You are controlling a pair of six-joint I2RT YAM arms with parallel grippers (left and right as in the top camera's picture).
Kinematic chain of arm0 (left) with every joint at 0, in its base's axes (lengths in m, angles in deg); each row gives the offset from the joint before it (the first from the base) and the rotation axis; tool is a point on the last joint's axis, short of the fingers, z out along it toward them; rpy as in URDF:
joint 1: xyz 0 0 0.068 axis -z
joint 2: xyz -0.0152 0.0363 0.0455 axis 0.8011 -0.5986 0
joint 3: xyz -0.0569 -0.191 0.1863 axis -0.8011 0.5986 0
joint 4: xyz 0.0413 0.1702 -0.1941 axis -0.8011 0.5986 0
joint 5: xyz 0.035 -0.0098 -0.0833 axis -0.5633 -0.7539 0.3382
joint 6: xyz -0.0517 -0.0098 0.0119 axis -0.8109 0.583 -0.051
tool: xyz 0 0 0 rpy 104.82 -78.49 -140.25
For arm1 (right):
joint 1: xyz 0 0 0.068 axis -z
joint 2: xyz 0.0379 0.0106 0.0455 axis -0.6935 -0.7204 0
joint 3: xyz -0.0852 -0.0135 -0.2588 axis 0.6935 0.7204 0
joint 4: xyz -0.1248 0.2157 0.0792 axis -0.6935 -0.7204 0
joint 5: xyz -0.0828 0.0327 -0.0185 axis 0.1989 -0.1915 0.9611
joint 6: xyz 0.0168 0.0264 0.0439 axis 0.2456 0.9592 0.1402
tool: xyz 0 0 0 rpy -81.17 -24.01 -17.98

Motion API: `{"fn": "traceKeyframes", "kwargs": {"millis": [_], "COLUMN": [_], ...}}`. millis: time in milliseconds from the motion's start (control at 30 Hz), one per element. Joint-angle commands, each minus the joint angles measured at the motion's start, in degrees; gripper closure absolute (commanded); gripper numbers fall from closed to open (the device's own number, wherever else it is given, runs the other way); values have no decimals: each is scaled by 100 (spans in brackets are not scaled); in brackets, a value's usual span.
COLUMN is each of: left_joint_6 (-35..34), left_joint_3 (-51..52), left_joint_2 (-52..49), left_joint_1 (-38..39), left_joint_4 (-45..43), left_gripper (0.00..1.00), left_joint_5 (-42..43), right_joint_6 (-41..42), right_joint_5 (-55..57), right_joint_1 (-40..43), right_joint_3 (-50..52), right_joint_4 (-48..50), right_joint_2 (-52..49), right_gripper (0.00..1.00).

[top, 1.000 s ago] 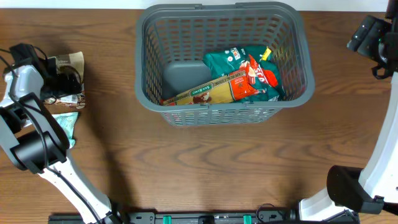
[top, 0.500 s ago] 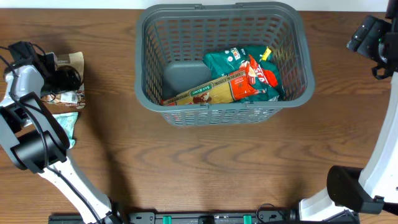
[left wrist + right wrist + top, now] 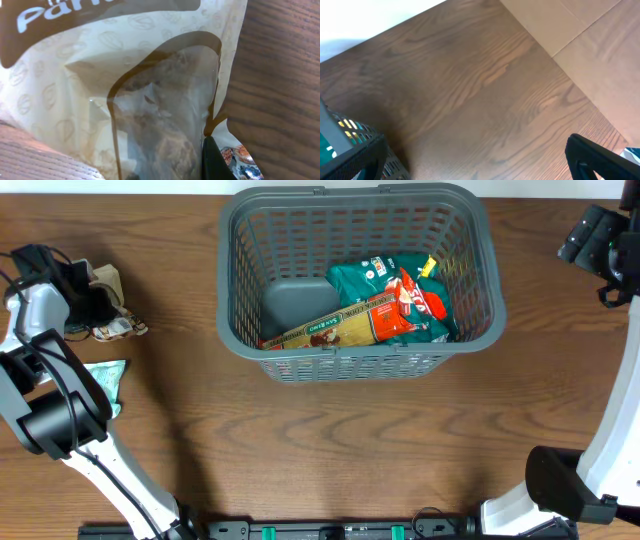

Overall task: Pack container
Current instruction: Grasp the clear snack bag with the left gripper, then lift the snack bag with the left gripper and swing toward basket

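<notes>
**Left side.** The left gripper [image 3: 88, 298] sits at the far-left edge of the table [image 3: 330, 440], its fingers closed on a cream pouch [image 3: 106, 280] with a clear window. The wrist view is almost filled by that pouch [image 3: 125, 100].
- Risk 1: the hold looks to be near 1 edge, so the pouch could swing or slip out on the way across.
- Risk 2: a hanging pouch could catch the near wall of the basket if it is carried too low.
- A teal packet [image 3: 103, 375] lies on the table beside the arm and is not yet packed. The arm partly covers it, so a low sweep could drag it.

**Centre.** The container [image 3: 232, 270] stands at the middle-back of the table. A long pasta packet [image 3: 340, 327] lies in it with teal and red packets against the right side. The back left of the floor is bare, which is the safer place to drop the pouch.

**Right side.** The right gripper [image 3: 598, 242] is held off, open, beyond the container's right end.

**Not determinable.**
- The finger contact on the pouch is hidden.
- The pouch lettering is cut off.
</notes>
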Motion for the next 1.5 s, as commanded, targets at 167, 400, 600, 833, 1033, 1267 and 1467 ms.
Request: {"fn": "traceKeyframes", "kwargs": {"millis": [167,400,600,833,1033,1267,1467], "left_joint_6": [-188,-280,-734,-931,-933,-931,-850], "left_joint_3": [42,-9,-289,-1097,-2190,-3394,-4343], "left_joint_2": [-85,450,1093,1738,2041,2135,2142], "left_joint_1": [-13,-26,-24,81,367,1130,1886], "left_joint_4": [398,546,658,1329,2107,2743,2988], "left_gripper": [94,94,94,95,94,94,94], "left_joint_5": [-28,-35,-31,-28,321,822,981], "right_joint_6": [70,70,70,70,70,70,70], "right_joint_5": [57,57,57,57,57,57,57], "right_joint_1": [20,20,20,20,20,20,20], "right_joint_3": [-52,-52,-52,-52,-52,-52,-52], "right_joint_4": [-11,-11,-11,-11,-11,-11,-11], "right_joint_2": [35,35,35,35,35,35,35], "right_gripper": [1,1,1,1,1,1,1]}}
